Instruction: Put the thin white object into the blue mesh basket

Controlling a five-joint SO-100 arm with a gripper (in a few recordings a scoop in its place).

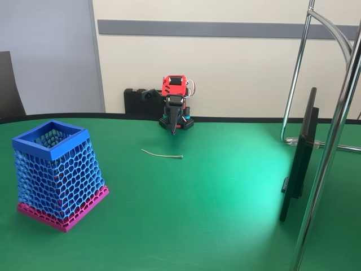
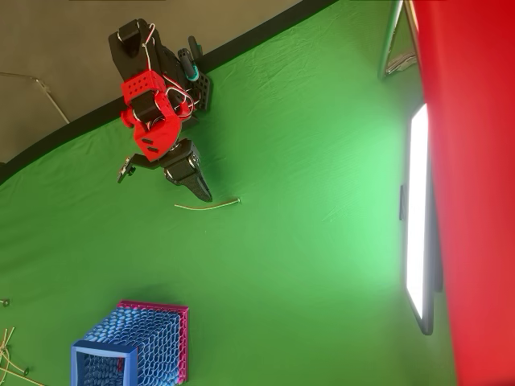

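- blue mesh basket (image 1: 55, 174) nearest the camera in the fixed view, front-left on the green worktop (image 1: 214, 209). Upright, tapering outward to a magenta base, solid blue square rim on top. Mesh too dense to tell what's inside.
- overhead view: same basket (image 2: 137, 346) at the bottom-left, seen leaning because of the camera angle, well apart from the arm.
- a few pale strands (image 2: 10, 354) at the overhead view's bottom-left edge, left of the basket; too small to tell what they are.
- black flat panel (image 1: 299, 158) standing edge-on at the right of the fixed view; chrome tube stand (image 1: 333, 130) around it.
- thin white object (image 1: 162, 153) lies flat on the worktop mid-field, beyond the basket and right of it in the fixed view. Slightly curved, small knob at its right end. Not in the basket, well apart from it.
- overhead view: the strand (image 2: 208, 205) lies just below the finger tips, close to them; contact can't be confirmed.
- gripper (image 1: 173, 131) points down at the worktop just behind the strand in the fixed view. The fingers look pressed together into one dark point and hold nothing.
- overhead view: gripper (image 2: 204, 193) dark and tapered, no gap visible between the fingers.
- red and black arm body (image 1: 174, 99) folded over its base at the worktop's far edge, by the wall.
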